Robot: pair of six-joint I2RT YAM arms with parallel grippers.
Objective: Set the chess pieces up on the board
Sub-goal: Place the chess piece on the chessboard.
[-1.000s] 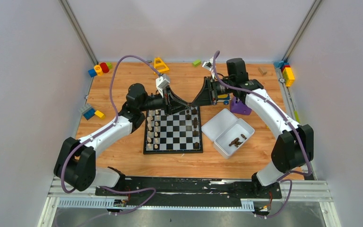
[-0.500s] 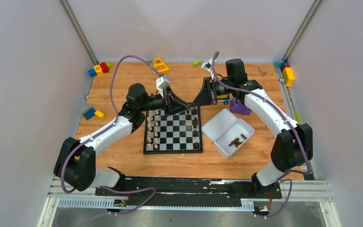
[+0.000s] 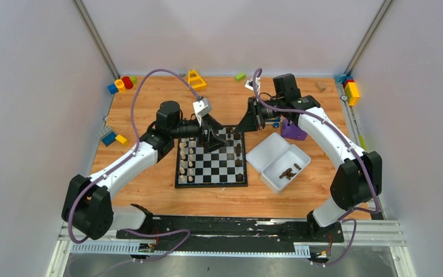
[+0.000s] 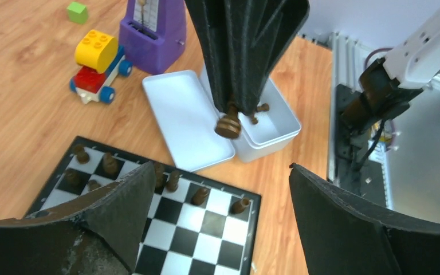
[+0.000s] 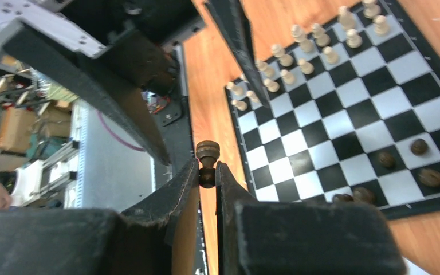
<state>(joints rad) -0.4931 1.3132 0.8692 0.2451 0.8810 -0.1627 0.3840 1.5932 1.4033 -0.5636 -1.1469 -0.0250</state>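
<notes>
The right gripper (image 5: 207, 172) pinches a dark chess piece (image 5: 207, 156) at its fingertips, near the far edge of the board (image 5: 344, 114); the left gripper (image 4: 219, 167) hangs facing it, jaws wide apart and empty

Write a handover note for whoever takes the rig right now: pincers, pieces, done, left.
Left pincer: open, empty, over the far part of the board.
Right pincer: shut on one dark piece, held in the air near the board's far right corner.
Done: cream pieces stand in two rows along the board's left side; some dark pieces stand along its right side, with gaps.
Left: place the held piece, then the loose dark pieces in the white tray.
</notes>
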